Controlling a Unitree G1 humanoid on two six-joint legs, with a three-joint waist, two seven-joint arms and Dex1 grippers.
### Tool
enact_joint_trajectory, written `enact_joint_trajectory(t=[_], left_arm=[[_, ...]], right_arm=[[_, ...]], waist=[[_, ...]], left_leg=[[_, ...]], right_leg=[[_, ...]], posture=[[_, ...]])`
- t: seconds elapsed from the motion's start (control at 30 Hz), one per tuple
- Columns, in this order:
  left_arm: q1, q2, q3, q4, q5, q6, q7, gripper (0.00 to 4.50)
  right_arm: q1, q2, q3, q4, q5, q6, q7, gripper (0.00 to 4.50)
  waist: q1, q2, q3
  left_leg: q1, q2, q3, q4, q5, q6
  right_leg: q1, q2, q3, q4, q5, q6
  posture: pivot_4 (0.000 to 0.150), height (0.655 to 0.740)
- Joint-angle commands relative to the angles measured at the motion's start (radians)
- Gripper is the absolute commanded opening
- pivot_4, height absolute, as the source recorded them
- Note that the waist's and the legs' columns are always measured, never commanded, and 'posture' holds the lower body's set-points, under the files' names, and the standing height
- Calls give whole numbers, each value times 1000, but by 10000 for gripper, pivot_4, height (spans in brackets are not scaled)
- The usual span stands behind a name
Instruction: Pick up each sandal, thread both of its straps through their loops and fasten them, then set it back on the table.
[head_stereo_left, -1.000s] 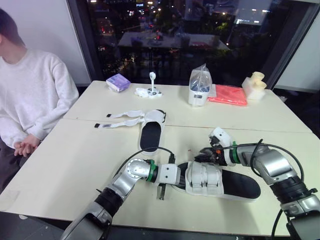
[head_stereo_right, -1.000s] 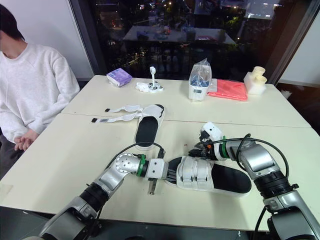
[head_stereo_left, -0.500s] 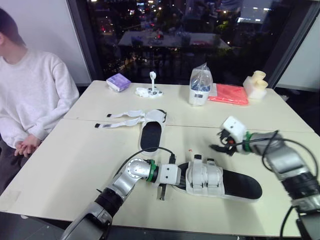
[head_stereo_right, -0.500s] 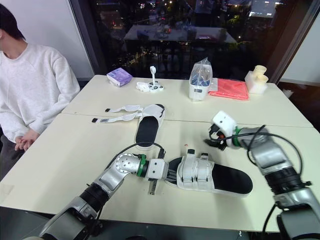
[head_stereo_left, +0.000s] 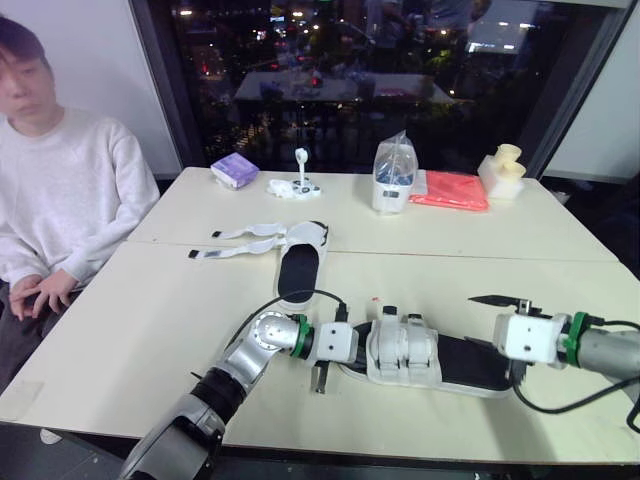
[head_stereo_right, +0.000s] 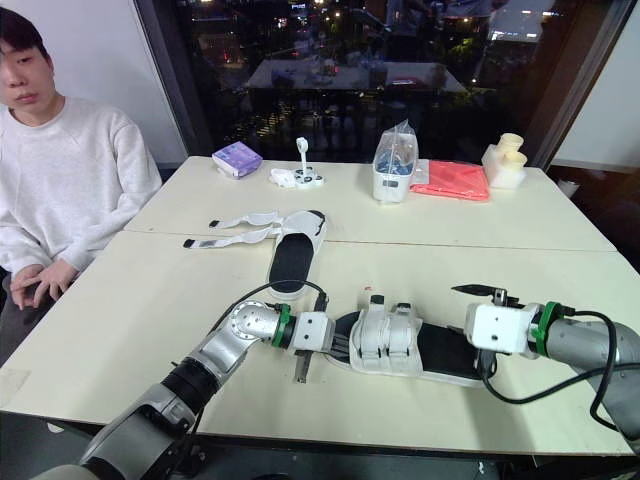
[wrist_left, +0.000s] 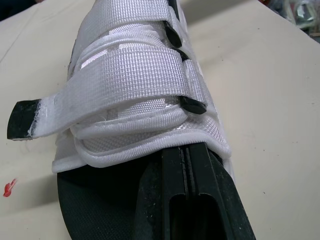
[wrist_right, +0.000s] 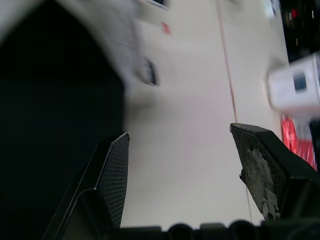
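**One sandal fastened, one to go**
Left of centre, the far sandal (head_stereo_left: 300, 265) lies with its straps (head_stereo_left: 245, 240) loose. At lower centre, our left gripper (wrist_left: 195, 200) sits shut, tucked under the straps of the near sandal (head_stereo_left: 420, 352), fully fastened and apparently resting on the table (head_stereo_left: 130, 320). At right, our right gripper (wrist_right: 182, 170) hangs part open by its heel.
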Motion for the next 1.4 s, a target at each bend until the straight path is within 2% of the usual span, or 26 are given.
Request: enact_joint_trajectory(t=[0.03,0.13,0.2,0.3,0.5,0.7,0.97,1.1,1.2,1.23,1.4], left_arm=[[13,50,17,50,13,105,-26,0],[7,71,43,-5,-30,160,-60,0],[4,88,60,-43,-61,203,-82,0],[0,116,89,-106,-106,277,-112,0],[-13,168,153,-201,-170,391,-128,0],[-27,195,203,-246,-205,455,-112,0],[-40,203,246,-260,-212,489,-76,0],[-38,205,252,-272,-213,497,-65,0],[-34,207,257,-284,-215,504,-54,0],[-32,208,258,-287,-214,505,-52,0],[-28,209,261,-306,-218,515,-36,0]], right_arm=[[-53,2,19,41,-72,-153,-44,34414],[-128,25,74,112,-158,-262,-97,34414],[-199,47,121,191,-238,-354,-154,34414],[-289,69,190,289,-358,-494,-241,34414],[-401,108,273,402,-591,-712,-454,34414],[-472,145,313,421,-755,-824,-645,34414],[-556,201,394,428,-869,-833,-760,34414],[-580,196,423,441,-893,-832,-796,19210],[-592,188,437,446,-911,-831,-822,3045],[-595,185,440,448,-916,-830,-829,530],[-638,190,424,513,-885,-738,-836,530]], waist=[[-2,2,4],[-7,4,13],[-12,1,18],[-23,-1,21],[-39,1,30],[-51,3,35],[-51,2,37],[-50,2,37],[-50,2,37],[-50,2,37],[-52,2,37]], left_leg=[[0,0,1,0,0,0],[0,1,1,0,2,-3],[-1,2,2,-1,6,-10],[-11,2,2,0,9,-10],[-15,3,2,0,14,-15],[-15,4,2,0,16,-18],[-15,7,1,-1,17,-21],[-15,7,1,-1,18,-22],[-15,7,1,-1,18,-22],[-15,7,0,-1,18,-22],[-15,8,0,-1,19,-23]], right_leg=[[-1,0,0,0,1,-1],[-4,0,0,3,2,-2],[-6,1,0,5,2,0],[-18,0,0,14,3,0],[-19,5,-2,17,2,-1],[-19,9,-1,20,1,-1],[-18,13,-1,18,0,-2],[-19,14,0,19,0,-3],[-18,15,0,19,0,-3],[-18,15,0,19,0,-3],[-18,16,0,19,0,-3]], posture=[[1500,7400],[1500,7400],[1500,7400],[1500,7400],[1500,7400],[1500,7400],[1500,7400],[1500,7400],[1500,7400],[1500,7400],[1500,7400]])
